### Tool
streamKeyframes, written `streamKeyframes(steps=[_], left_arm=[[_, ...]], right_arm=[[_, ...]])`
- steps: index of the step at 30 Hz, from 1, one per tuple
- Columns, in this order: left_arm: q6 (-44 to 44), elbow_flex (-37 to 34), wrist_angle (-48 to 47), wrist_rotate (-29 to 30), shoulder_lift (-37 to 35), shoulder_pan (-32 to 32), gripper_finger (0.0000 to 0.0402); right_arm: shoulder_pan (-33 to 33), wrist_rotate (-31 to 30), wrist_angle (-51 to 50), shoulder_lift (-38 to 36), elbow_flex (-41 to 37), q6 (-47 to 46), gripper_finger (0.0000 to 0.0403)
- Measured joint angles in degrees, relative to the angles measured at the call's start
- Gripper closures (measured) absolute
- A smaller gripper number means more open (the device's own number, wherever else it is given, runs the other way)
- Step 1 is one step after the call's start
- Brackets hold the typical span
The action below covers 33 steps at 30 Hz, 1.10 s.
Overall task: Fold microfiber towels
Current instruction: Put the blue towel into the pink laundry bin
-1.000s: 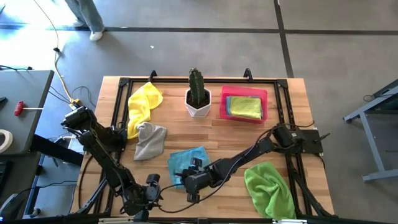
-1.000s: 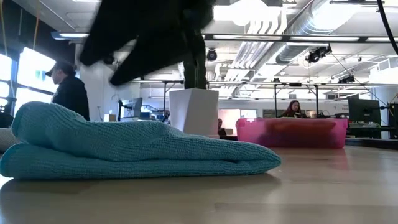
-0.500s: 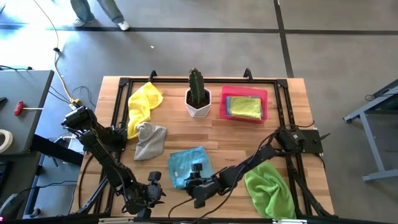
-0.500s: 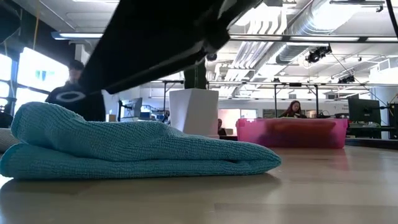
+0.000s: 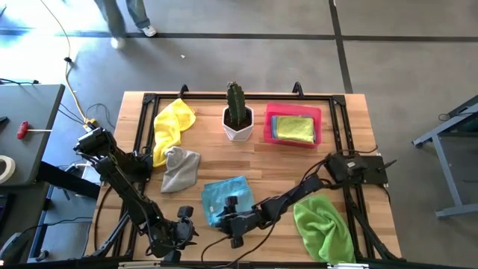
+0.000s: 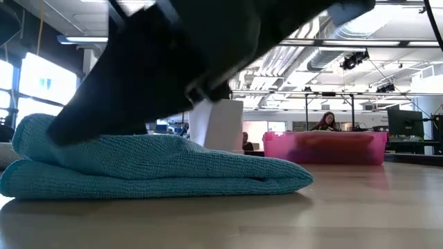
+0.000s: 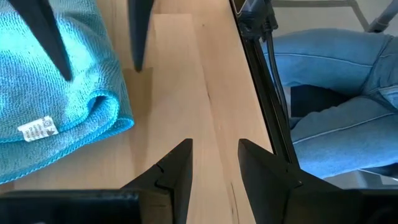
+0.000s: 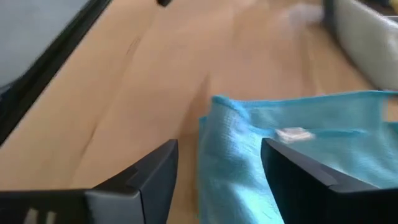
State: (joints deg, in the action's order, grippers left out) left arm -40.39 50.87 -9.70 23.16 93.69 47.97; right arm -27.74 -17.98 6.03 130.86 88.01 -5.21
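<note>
A light blue towel (image 5: 224, 196), folded, lies flat near the table's front middle; a white label (image 7: 38, 129) shows on it. My right gripper (image 8: 219, 171) is open and low at the towel's near folded edge. One finger (image 7: 46, 37) is over the cloth, the other (image 7: 139, 34) over bare wood beside it. At the front left my left gripper (image 7: 214, 165) stands open over bare wood, with nothing between its fingers. A yellow towel (image 5: 173, 123) and a grey towel (image 5: 181, 169) lie crumpled at the far left. A lime green towel (image 5: 323, 224) lies bunched at the front right. My right gripper stands astride the blue towel's near folded edge (image 7: 112, 109), slanting down from the table's right side. I cannot tell whether either fingertip touches the cloth. The towel lies flat on the table.
A pink tray (image 5: 267, 127) at the far right holds folded yellow and blue cloth. A cactus in a white pot (image 5: 238, 119) stands far middle. A black frame (image 5: 224, 97) runs along the table's edges. A person in jeans (image 7: 336, 81) is near the front edge.
My right gripper has come down toward the blue towel's near edge and rolled about its own axis. In the low view it now hangs low in front of the towel. The towel has kept its place and shape.
</note>
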Motion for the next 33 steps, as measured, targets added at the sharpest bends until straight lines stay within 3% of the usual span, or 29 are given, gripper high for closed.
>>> streamKeyframes(steps=[8, 23, 27, 33], left_arm=[[-0.1, 0.0, -0.8, -0.3, 0.0, 0.1, 0.0282], [-1.4, 0.0, -2.8, -0.5, 0.0, 0.1, 0.0282], [-1.6, 0.0, -2.9, -0.5, 0.0, 0.1, 0.0282], [-1.6, 0.0, -3.0, -0.5, 0.0, 0.1, 0.0282]], right_arm=[[0.9, 0.3, 2.7, 2.0, 0.0, -0.1, 0.0166], [4.7, 2.6, -6.3, 1.9, 0.3, -3.1, 0.0171], [5.1, 4.2, -7.7, 1.9, 0.3, -4.0, 0.0214], [5.2, 4.5, -8.1, 2.0, 0.2, -4.9, 0.0344]])
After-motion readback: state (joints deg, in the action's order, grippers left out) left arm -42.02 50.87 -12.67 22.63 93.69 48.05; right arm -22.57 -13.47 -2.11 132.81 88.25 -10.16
